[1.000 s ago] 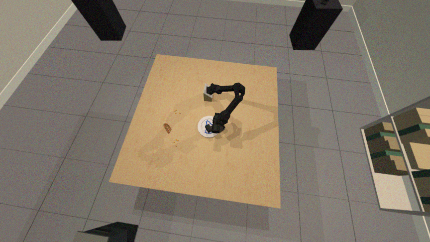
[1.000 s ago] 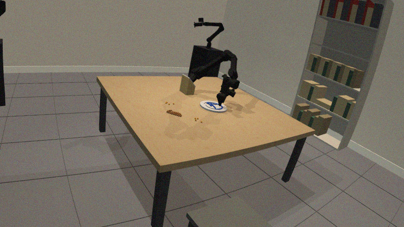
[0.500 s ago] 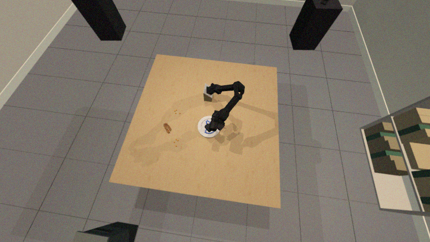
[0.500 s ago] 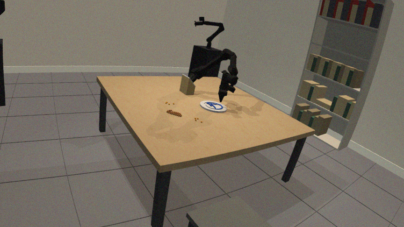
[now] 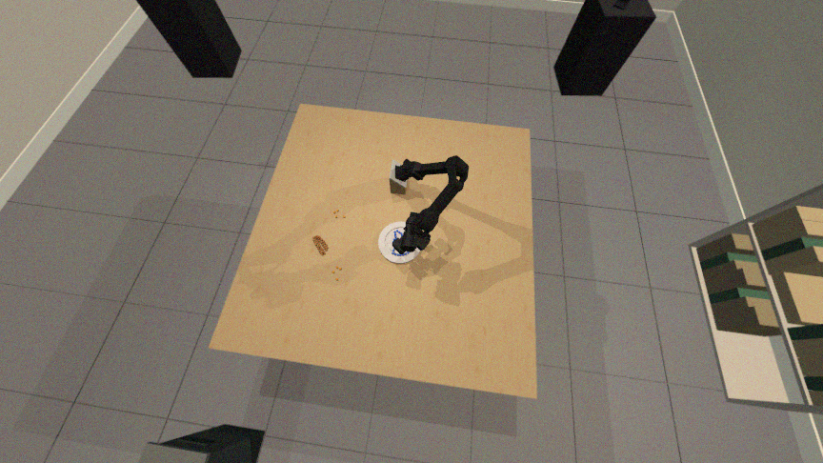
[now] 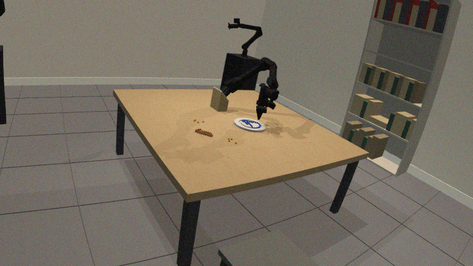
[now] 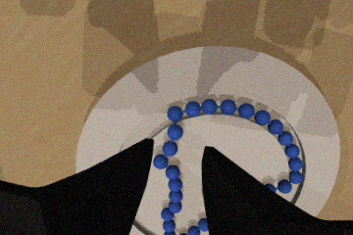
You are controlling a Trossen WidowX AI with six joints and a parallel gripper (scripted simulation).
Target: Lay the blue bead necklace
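Observation:
The round white bead board (image 5: 389, 239) (image 6: 241, 122) (image 7: 112, 136) lies on the wooden table (image 5: 376, 324) (image 6: 216, 158). The blue bead necklace (image 5: 397, 232) (image 6: 252, 122) (image 7: 210, 107) lies on the board. Its top and right run follow the dark ring groove, while its left strand cuts straight down across the board's inside. My gripper (image 5: 401, 247) (image 6: 259, 116) (image 7: 178, 152) points down just over the board. Its two fingers stand narrowed on either side of that left strand, with small gaps to the beads, and grip nothing.
A tan block (image 5: 397, 185) (image 6: 219, 99) stands behind the board at the arm's base. A brown bead strand (image 5: 319, 244) (image 6: 203, 132) lies to the left. Small orange beads lie loose near it, in one cluster (image 5: 337, 212) (image 6: 198, 121) and another cluster (image 5: 335, 271) (image 6: 232, 140).

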